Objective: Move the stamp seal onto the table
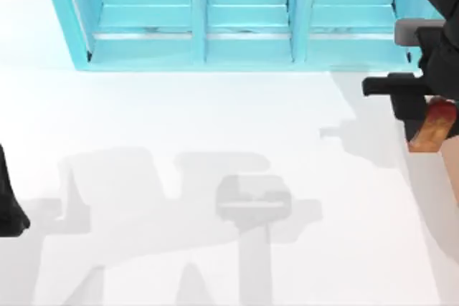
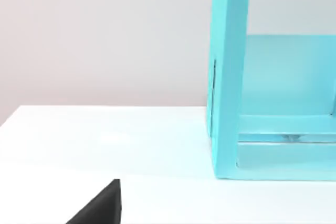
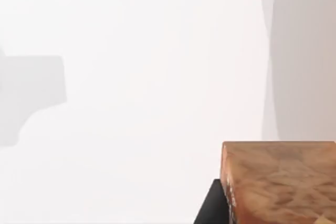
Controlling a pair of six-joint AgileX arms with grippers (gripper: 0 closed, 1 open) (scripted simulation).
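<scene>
Here the right tool (image 1: 424, 128) of the AgileX pair hung near the counter's right edge, just in front of the right end of the turquoise shelf unit (image 1: 244, 41), clenched on the stamp seal (image 1: 432, 128). From above, the seal's mottled amber body and red top showed between the dark fingers, tilted rather than upright. In the right wrist view the seal's amber body (image 3: 281, 182) loomed close to the lens with bare white counter (image 3: 131, 103) beneath it, and the gap suggested the piece was carried clear of the surface, though how high could not be told.

To finish the step well, the arm would likely need to come down slowly over the open counter (image 1: 215, 120), bring the seal level so its base meets the surface flat, and part the fingers only once it rests there; a release from a tilt could let it topple.

The right arm reached in from the counter's far right corner, its wrist bent downward over the edge. The left arm (image 1: 11, 206) sat parked at the counter's left edge, a dark sliver of its tool (image 2: 100, 205) low in its own wrist view; whether that tool was released or clenched could not be told.
</scene>
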